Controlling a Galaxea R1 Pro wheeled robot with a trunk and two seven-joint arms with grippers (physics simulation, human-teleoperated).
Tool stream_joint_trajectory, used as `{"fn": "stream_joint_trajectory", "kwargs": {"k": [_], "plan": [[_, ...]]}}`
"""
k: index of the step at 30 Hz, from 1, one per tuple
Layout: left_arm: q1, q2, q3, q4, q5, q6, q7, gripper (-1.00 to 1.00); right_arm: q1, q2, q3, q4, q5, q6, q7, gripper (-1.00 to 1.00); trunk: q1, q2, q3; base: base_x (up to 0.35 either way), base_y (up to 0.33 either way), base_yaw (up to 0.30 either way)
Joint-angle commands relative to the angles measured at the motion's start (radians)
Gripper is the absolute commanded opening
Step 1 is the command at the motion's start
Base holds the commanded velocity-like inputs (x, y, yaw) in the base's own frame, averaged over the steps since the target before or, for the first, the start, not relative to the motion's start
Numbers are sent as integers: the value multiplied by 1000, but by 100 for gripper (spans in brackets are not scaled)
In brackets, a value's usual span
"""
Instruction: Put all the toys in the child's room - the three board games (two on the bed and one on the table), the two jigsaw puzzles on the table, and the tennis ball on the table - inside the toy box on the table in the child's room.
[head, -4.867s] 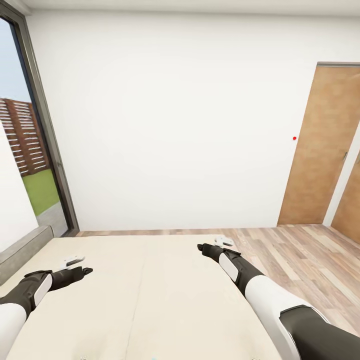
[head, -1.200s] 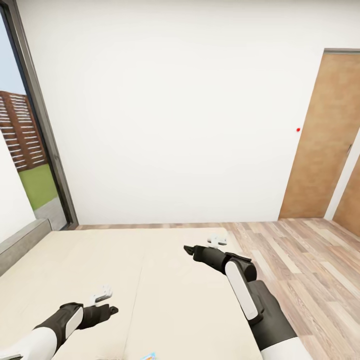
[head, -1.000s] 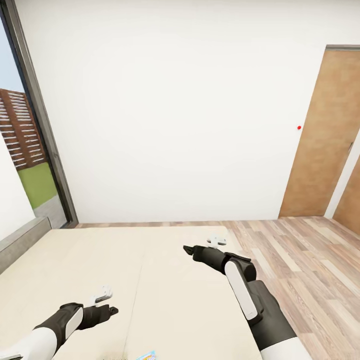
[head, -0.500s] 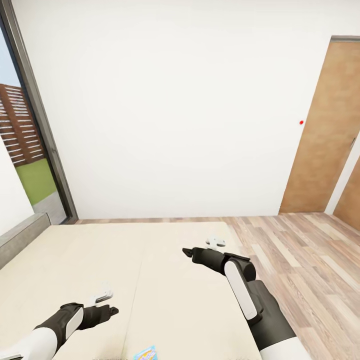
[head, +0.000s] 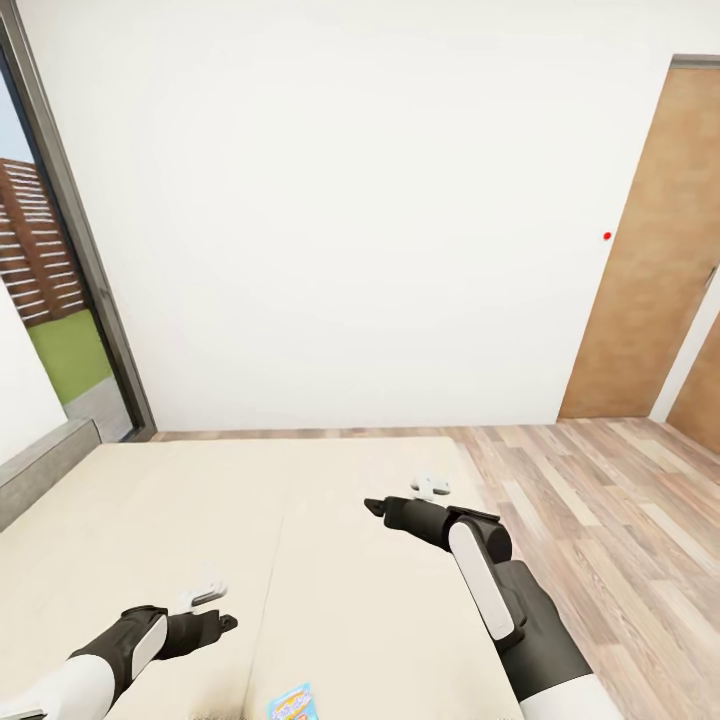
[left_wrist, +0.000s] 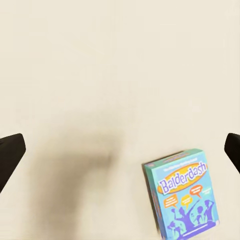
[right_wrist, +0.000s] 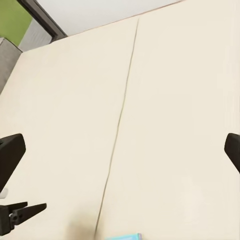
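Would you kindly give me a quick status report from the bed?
Both grippers open and empty, left gripper, right gripper. Balderdash board game flat on the bed, untouched. Nothing in the way.

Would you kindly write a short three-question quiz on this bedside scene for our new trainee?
1. True or false: the left gripper is shut on the board game.
2. The board game lies on: A) the wood floor B) the bed C) a shelf.
3. Fill in: the title printed on the light blue box reads ____.

Key: 1. False: in the left wrist view the fingertips stand wide apart with the box lying flat between and below them. 2. B. 3. Balderdash.
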Motion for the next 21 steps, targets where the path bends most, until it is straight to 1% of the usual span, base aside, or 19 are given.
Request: {"fn": "stream_joint_trajectory", "kwargs": {"k": [1, 16, 21], "plan": [[0, 0, 4, -2, 6, 9, -2, 100, -1, 0, 0, -1, -5, 6, -4, 100, 0, -1, -3, 0, 0, 0], [0, 1, 4, -2, 7, 12, -2, 100, -1, -1, 0, -1, -5, 13, -4, 100, 0, -1, -28, 0, 0, 0], [0, 0, 5, -2, 8, 16, -3, 100, -1, 0, 0, -1, -5, 20, -4, 100, -19, 34, -20, 0, 0, 0]]}}
